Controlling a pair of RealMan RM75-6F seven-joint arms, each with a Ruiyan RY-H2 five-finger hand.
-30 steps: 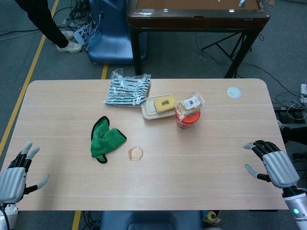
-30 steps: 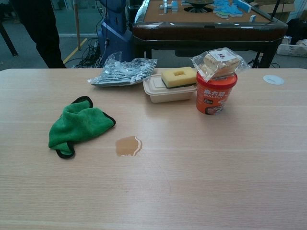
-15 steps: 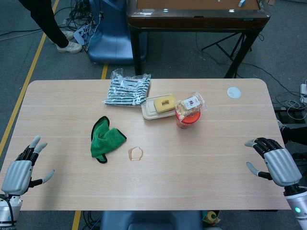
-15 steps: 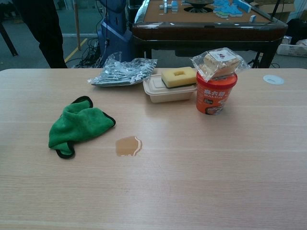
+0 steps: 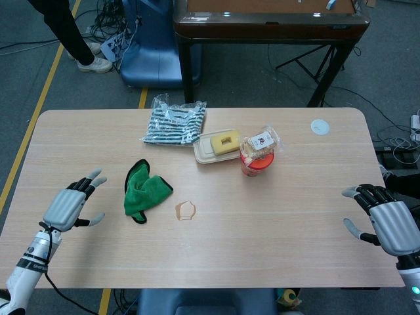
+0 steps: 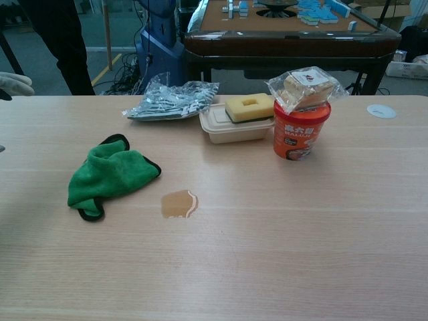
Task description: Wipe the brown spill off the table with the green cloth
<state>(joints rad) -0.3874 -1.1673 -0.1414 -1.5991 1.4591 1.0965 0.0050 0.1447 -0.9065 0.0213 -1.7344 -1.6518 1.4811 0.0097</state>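
Head view: crumpled green microfibre cloth (image 5: 146,191) lying just left of small brown spill (image 5: 185,210), mid pale wooden worktop (image 5: 295,216).
Left hand (image 5: 69,205) spread, hovering near cloth; right hand (image 5: 387,221) spread at right edge, well apart.

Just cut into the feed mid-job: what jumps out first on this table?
The green cloth lies crumpled left of centre, with the small brown spill just to its right, apart from it. The left hand hovers open left of the cloth, holding nothing. Behind them stands a red cup topped with a wrapped snack.
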